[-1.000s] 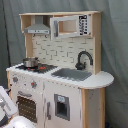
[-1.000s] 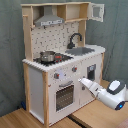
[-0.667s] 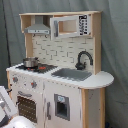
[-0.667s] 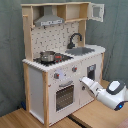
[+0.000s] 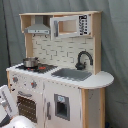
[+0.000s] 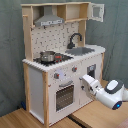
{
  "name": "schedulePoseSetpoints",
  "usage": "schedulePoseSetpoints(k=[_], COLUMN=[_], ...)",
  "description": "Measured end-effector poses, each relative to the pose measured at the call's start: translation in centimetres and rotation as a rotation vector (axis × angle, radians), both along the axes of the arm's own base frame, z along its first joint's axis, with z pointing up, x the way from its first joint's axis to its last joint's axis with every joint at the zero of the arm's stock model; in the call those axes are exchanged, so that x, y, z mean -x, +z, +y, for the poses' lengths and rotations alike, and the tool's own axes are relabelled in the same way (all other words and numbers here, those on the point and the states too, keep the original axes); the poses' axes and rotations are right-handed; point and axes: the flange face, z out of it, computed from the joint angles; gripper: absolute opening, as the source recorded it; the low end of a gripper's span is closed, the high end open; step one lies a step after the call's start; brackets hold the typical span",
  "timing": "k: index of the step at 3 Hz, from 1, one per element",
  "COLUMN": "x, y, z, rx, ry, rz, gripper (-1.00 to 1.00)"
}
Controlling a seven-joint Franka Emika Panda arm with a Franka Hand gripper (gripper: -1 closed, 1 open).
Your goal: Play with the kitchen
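The kitchen [image 5: 60,75] [image 6: 60,60] is a white and light-wood toy unit with a range hood [image 6: 50,21], a dotted backsplash, a black faucet [image 6: 75,39] and a grey sink [image 6: 82,50]. A small metal pot [image 6: 48,56] [image 5: 30,62] sits on the stovetop. In the second exterior view my gripper [image 6: 86,82] is low in front of the unit. It is level with the lower cupboard door, just right of the windowed oven door [image 6: 65,95]. In the first exterior view only white parts of my arm [image 5: 6,102] show at the bottom left, beside the oven door [image 5: 27,106].
A small upper cabinet door [image 6: 96,12] stands open at the top right of the second exterior view. A microwave front [image 5: 67,26] sits beside the hood. The unit stands on a wooden floor [image 6: 20,120] against a grey curtain [image 5: 115,50].
My arm has shifted slightly, moving toward the first exterior view's left edge. The gripper stays in front of the lower doors. Nothing on the kitchen has moved.
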Motion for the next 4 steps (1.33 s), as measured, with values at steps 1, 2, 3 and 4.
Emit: schedulePoseSetpoints(k=[1, 2, 3, 4], x=[-1.2, -2.6, -3.9, -5.0], y=[-0.1, -0.2, -0.8, -1.7], z=[-0.4, -1.1, -1.6, -1.6], rx=[-0.113, -0.213, -0.302, -0.382], ry=[-0.011, -0.025, -0.034, -0.04], rz=[-0.009, -0.017, -0.018, -0.021], gripper=[1.0, 1.0, 1.0, 1.0])
